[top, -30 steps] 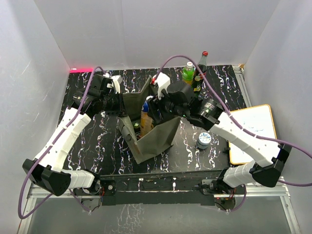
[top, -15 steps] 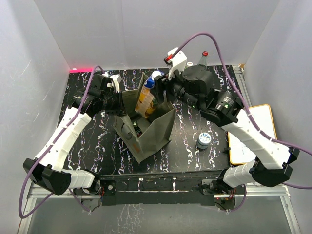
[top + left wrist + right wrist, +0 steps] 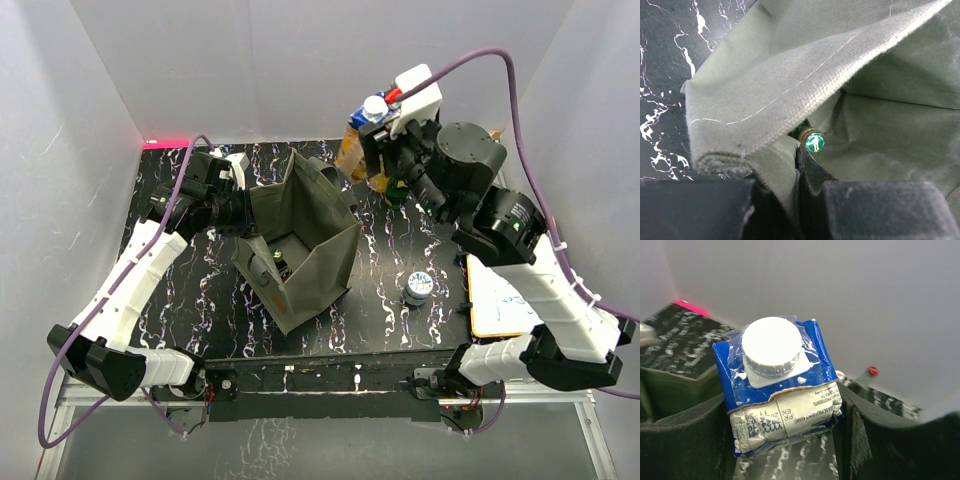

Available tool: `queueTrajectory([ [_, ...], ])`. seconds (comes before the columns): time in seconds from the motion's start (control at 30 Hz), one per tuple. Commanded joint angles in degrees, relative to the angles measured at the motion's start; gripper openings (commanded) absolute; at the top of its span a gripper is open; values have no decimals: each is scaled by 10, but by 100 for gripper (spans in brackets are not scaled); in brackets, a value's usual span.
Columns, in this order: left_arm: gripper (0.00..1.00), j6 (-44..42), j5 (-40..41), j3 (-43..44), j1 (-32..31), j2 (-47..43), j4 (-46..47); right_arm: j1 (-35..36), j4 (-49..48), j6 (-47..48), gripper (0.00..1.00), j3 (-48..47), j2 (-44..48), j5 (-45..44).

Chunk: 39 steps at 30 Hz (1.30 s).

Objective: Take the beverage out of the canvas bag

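- The beverage carton, blue-topped with a white screw cap, is out of the canvas bag and held in the air over the far side of the table, just beyond the bag's far corner.
- The right fingers clamp the carton's two sides just under its top, a firm-looking grip.
- The step in hand looks like the carry and set-down. It wants a level carton and a steady grip.
- The carton should go to a bare patch, away from the red-capped bottle at the far edge and the small can. It should be lowered until its base rests before the grip opens.
- The left fingers are closed on the bag's near-left rim, fabric pinched between them. That pinch should hold so the floppy sides stay up.
- A green-capped bottle sits inside the bag.
- The right arm is raised high and reaches forward with its wrist roughly level. The left arm stretches low across the table to the bag.
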<state>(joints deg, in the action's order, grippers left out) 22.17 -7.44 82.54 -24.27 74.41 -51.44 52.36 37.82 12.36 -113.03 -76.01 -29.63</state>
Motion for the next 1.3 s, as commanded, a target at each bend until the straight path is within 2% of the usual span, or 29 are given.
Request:
queueTrajectory([
  [0.0, 1, -4, 10, 10, 2, -21, 3, -2, -237, 89, 8, 66, 94, -136],
  [0.13, 1, -7, 7, 14, 2, -18, -2, -2, -262, 62, 8, 197, 143, -181],
  [0.33, 1, -5, -5, 13, 2, -11, -2, -9, -320, 31, 8, 350, 181, -201],
  [0.43, 1, -5, -9, 16, 2, -4, -5, -51, -344, 9, 8, 398, 176, -175],
  [0.6, 1, -1, -15, 24, 2, 5, -14, -208, -347, -90, 8, 434, 143, -34],
  [0.7, 0, 8, -28, 29, 2, 10, -18, -264, -391, -109, 8, 461, 116, 15],
  [1.0, 0, 32, -26, 33, 2, 6, -37, -346, -520, -132, 8, 486, 21, 70],
  [1.27, 0, 37, -27, 31, 2, 3, -44, -359, -596, -127, 8, 523, -16, 88],
])
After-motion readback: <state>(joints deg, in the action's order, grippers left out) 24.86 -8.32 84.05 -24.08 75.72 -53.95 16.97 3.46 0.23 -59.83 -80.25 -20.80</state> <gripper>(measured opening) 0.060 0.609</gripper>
